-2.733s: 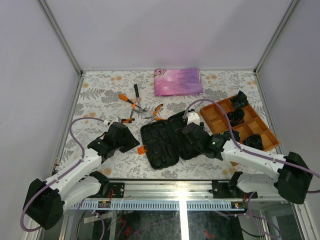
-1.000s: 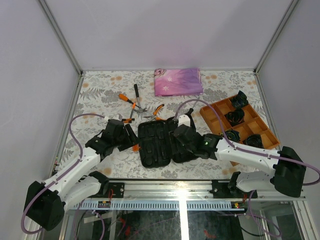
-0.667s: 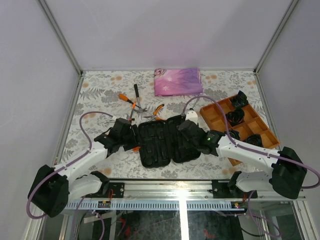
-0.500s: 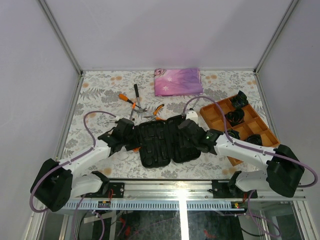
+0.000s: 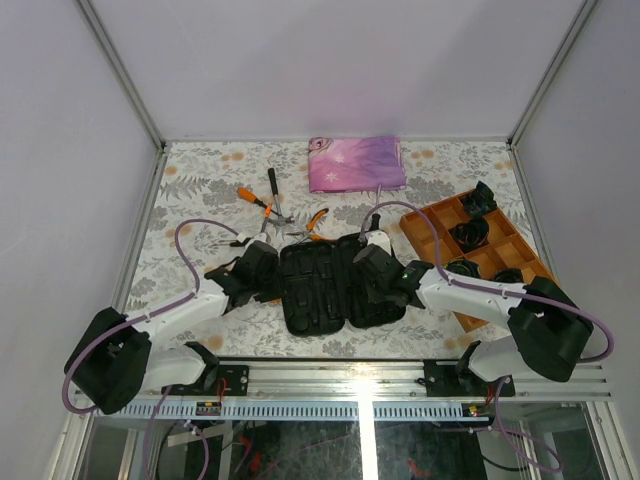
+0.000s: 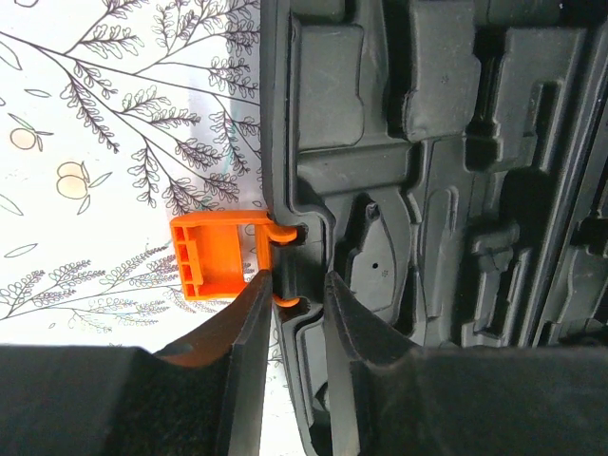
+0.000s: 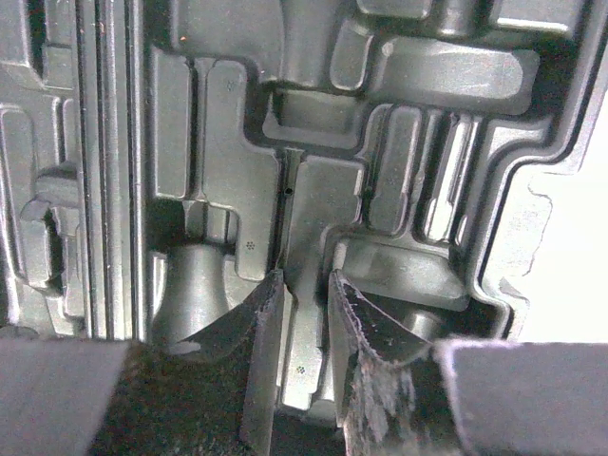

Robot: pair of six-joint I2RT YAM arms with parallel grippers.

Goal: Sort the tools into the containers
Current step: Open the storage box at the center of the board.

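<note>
Right now, both arms are on the tool case point(image 5: 322, 295).

My left gripper point(image 6: 296, 283) is at the case's left edge, low over the table point(image 5: 195, 195). The jaws are set narrow and straddle the raised rim, one finger outside the wall and one inside, with the rim pinched between them. The outer finger point(image 6: 249, 323) overlaps the hinge of the orange latch point(image 6: 204, 256). The latch sticks out flat to the left over the patterned surface.

My right gripper point(image 7: 306, 283) is down inside the right half of the case, with its fingers in the moulded slots either side of a rib. The gap is small. I can't tell from the wrist view whether the pads bite the rib or just sit beside it.

The case lies opened flat, both halves facing up, near the middle of the table's near edge, between my two arms.

The tools I can make out are outside it, on the table just beyond:
- hammer point(image 5: 272, 188), black handle pointing far
- orange-handled pliers point(image 5: 250, 197), left of the hammer
- second pliers point(image 5: 316, 220), right of the hammer, close to the case's far edge

A folded pink-purple cloth point(image 5: 357, 163) sits far centre. Right of the case is an orange tray point(image 5: 432, 240) with black coiled bundles point(image 5: 470, 235) in its compartments. My right arm crosses its near-left corner.
</note>
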